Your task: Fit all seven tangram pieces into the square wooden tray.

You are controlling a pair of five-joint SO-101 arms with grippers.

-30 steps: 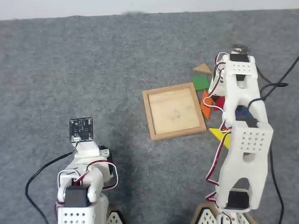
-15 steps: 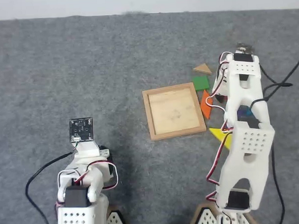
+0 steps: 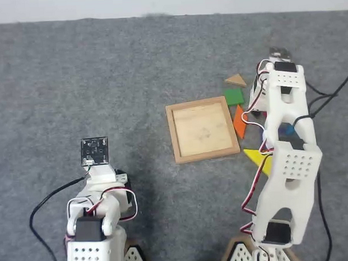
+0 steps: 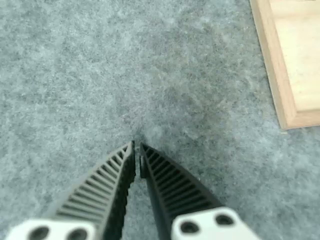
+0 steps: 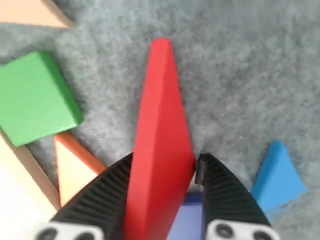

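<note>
Behind red piece (image 5: pixel 159 140), obscured violet piece (image 5: pixel 184 221)

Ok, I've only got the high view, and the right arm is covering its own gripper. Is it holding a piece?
Observer: Yes. The right gripper is shut on a red piece, which stands on edge between the jaws.
Operator: Anything underneath it?
Observer: A violet-blue piece lies right below the gripper, and a lighter blue piece lies on the carpet beside it.
Operator: And the other arm?
Observer: The left gripper is shut with nothing in it. It is over bare carpet, with a corner of the wooden tray off ahead.
</note>
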